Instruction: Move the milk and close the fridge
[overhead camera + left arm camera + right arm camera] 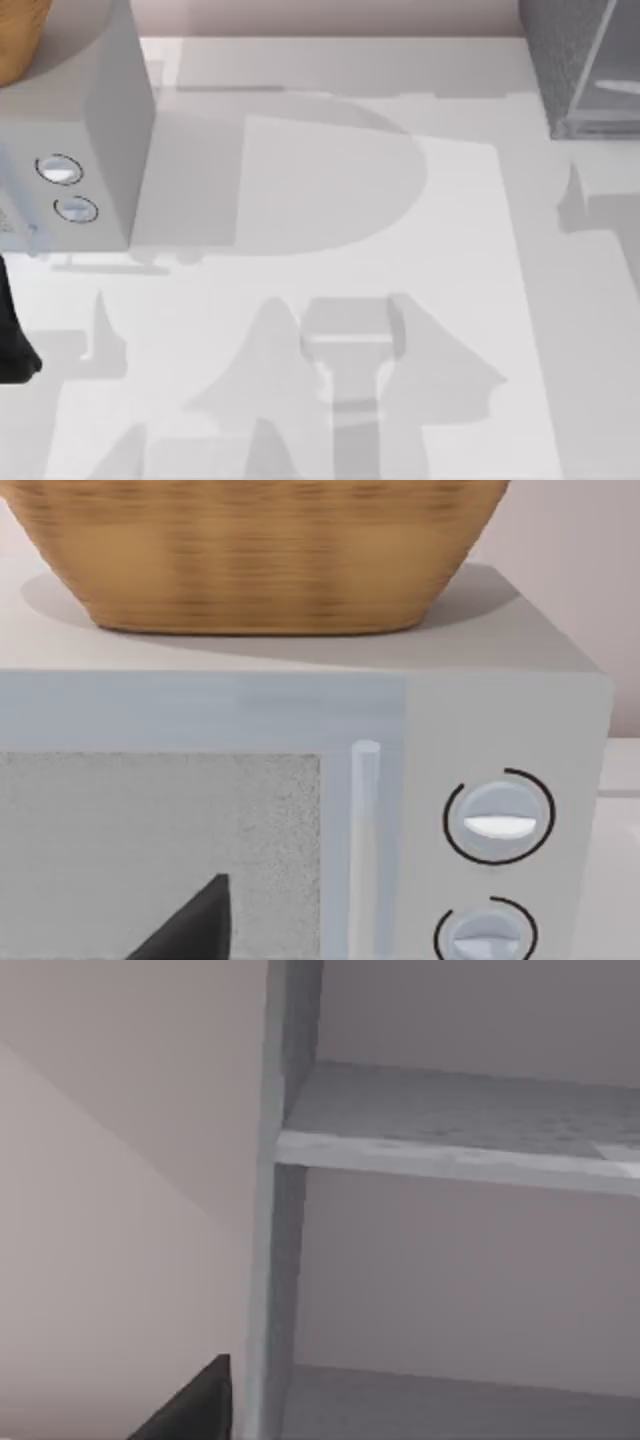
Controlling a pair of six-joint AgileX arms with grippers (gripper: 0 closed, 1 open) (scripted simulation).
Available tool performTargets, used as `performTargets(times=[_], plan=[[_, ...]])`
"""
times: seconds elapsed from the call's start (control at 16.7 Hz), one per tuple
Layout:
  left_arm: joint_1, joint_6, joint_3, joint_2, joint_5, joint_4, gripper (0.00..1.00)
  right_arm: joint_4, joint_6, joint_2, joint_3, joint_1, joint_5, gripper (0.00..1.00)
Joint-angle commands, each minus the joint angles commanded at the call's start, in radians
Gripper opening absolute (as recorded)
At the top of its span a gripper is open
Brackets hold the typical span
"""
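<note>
- Wicker makes up the one basket (15,40), which stands on top of the single light-grey microwave (100,130) at the counter's (330,230) far left corner.
- Two round dials (498,820) sit one above the other on the microwave's front, beside one upright handle bar (365,850).
- One fridge (575,60), dark grey and speckled, stands at the far right corner.
- Left gripper (190,925) hangs close before the microwave door; open or closed, I cannot tell.
- Right gripper (190,1405) is near the fridge's frame, facing one inner shelf (450,1140); its state cannot be told either.
- Left arm (14,335) shows dark at the counter's left edge.
</note>
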Motion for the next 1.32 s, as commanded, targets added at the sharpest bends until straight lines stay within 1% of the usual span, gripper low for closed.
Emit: performTargets(times=[0.12,0.3,0.54,0.78,1.14,1.32], plan=[[0.000,0.000,0.000,0.000,0.000,0.000,1.00,-0.082,0.005,-0.261,-0.105,0.004,0.023,1.00],[0.000,0.000,0.000,0.000,0.000,0.000,1.00,-0.225,0.021,-0.576,-0.283,0.014,0.063,1.00],[0.000,0.000,0.000,0.000,0.000,0.000,1.00,-0.394,0.048,-0.852,-0.479,0.041,0.105,1.00],[0.000,0.000,0.000,0.000,0.000,0.000,1.00,-0.473,0.058,-0.959,-0.562,0.068,0.116,1.00],[0.000,0.000,0.000,0.000,0.000,0.000,1.00,-0.473,0.057,-0.956,-0.560,0.065,0.115,1.00],[0.000,0.000,0.000,0.000,0.000,0.000,1.00,-0.537,0.057,-1.002,-0.522,0.061,0.119,1.00]])
